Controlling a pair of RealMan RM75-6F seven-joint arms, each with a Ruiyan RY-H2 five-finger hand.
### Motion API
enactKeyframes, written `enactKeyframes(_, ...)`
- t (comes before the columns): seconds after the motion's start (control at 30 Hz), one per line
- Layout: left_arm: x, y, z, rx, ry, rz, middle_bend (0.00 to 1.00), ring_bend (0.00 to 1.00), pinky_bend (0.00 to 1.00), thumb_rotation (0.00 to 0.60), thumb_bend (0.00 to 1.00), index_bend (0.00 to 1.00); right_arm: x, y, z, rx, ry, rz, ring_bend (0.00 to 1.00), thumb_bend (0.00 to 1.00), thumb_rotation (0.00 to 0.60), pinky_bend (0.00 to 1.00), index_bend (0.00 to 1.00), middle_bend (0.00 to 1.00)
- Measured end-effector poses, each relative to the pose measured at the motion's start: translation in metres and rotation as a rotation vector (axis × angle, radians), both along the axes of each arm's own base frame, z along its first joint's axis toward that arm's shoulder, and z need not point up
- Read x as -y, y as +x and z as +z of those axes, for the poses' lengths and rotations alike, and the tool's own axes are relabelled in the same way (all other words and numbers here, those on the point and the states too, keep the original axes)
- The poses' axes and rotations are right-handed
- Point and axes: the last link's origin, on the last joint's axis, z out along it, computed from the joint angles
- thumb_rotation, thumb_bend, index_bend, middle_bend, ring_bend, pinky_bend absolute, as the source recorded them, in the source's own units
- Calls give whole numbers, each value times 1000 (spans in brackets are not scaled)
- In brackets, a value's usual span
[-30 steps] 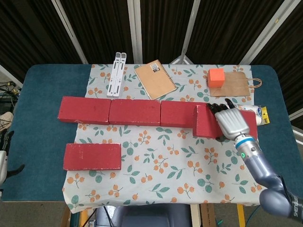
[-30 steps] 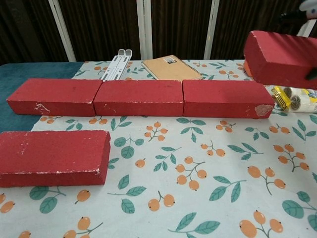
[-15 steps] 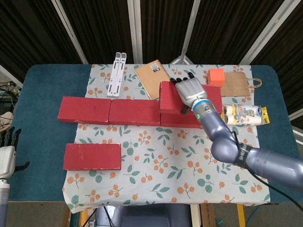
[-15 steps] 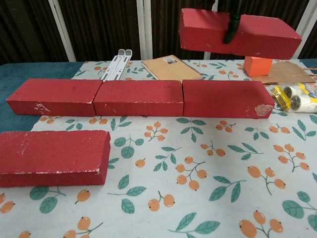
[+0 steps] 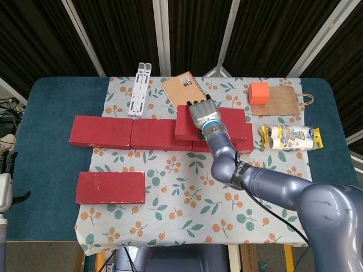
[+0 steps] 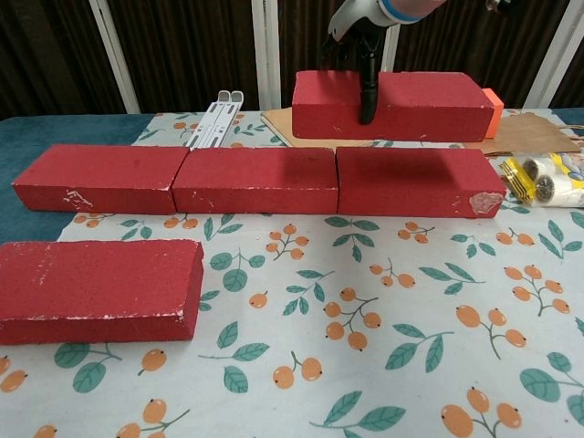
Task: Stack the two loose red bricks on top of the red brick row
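Observation:
Three red bricks form a row [image 5: 130,133] [image 6: 182,180] across the floral cloth. My right hand [image 5: 202,115] [image 6: 363,36] grips a loose red brick [image 5: 229,120] [image 6: 411,105] from above, thumb down its front face. This brick is level and sits just over the row's right part, overlapping the seam between the middle and right bricks; whether it touches the row I cannot tell. The other loose red brick [image 5: 110,187] [image 6: 96,290] lies flat in front of the row's left end. My left hand [image 5: 4,190] shows at the left edge, empty, its fingers straight and apart.
Behind the row lie a white folding stand [image 5: 140,89], a tan spiral notebook [image 5: 186,94], an orange cube [image 5: 259,92] and a brown paper bag [image 5: 283,101]. A pack of rolls [image 5: 289,137] lies right of the row. The blue table [image 5: 45,102] frames the cloth.
My right hand carried its brick from the row's right end leftward and down, so it now sits low over the row. The left hand barely shifted.

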Motion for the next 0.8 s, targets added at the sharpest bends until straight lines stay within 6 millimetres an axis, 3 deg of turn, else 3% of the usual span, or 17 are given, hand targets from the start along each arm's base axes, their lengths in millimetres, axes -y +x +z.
enactKeyframes(0.4, 0, -1, 4, 8, 4, -9, 0, 0, 76, 600, 0, 64, -1, 17, -26, -15, 22, 15, 279, 3, 600, 0, 115, 243)
enactKeyframes(0.8, 2, -2, 5, -6, 16, -2, 0, 0, 76, 600, 0, 65, 6, 8, -50, -29, 45, 8, 279, 3, 600, 0, 115, 244)
